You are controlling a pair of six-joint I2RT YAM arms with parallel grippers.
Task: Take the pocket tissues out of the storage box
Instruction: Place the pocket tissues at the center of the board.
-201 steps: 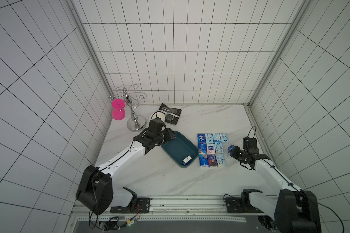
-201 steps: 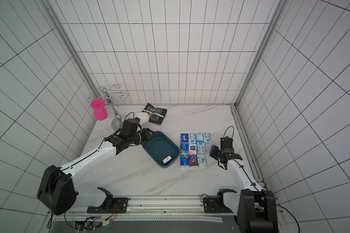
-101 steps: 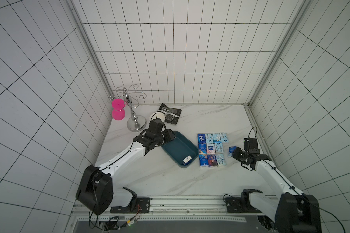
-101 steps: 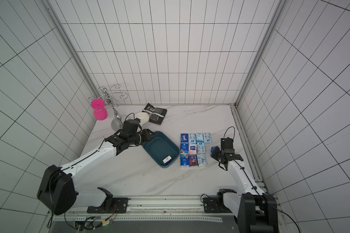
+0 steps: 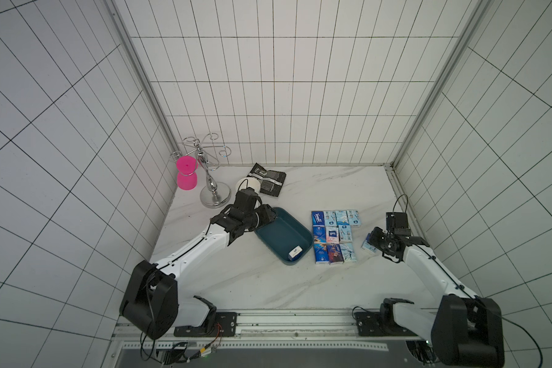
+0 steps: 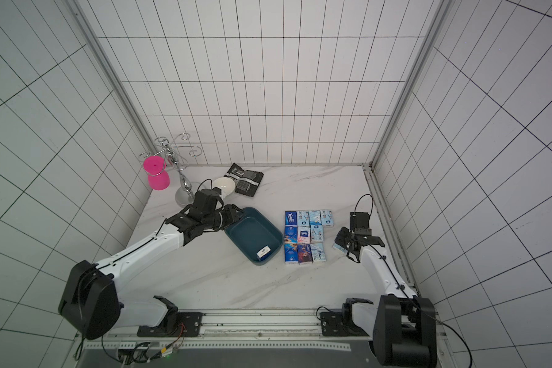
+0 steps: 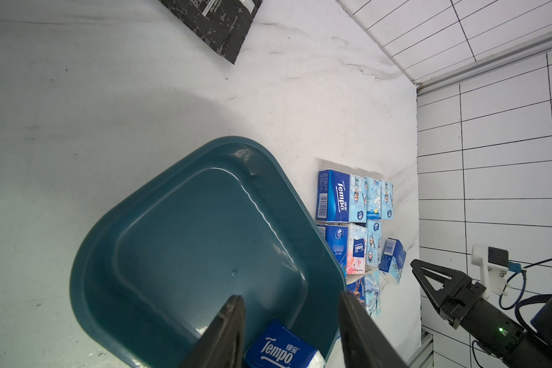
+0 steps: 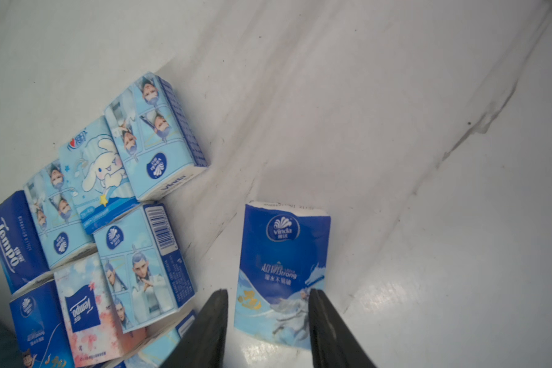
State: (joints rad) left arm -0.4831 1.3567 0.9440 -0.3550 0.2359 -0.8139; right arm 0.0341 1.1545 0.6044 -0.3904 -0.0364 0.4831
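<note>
While one Tempo packet (image 5: pixel 295 252) lies in the near corner of the storage box (image 5: pixel 280 232), my left gripper (image 7: pixel 289 294) hangs parted and empty over its far end, and my right gripper (image 8: pixel 268 291) flanks a blue packet (image 8: pixel 281 270) near the laid-out pocket tissues (image 5: pixel 332 235), whether clamped I cannot tell.

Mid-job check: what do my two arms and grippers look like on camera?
The left arm and right arm have white links, black joints and bulky black shoulder housings. The left gripper and right gripper are black, each with two tapering wedge-shaped jaws. Each wrist carries a black camera box with a thin looping black cable. A green light glows on the right wrist.
</note>
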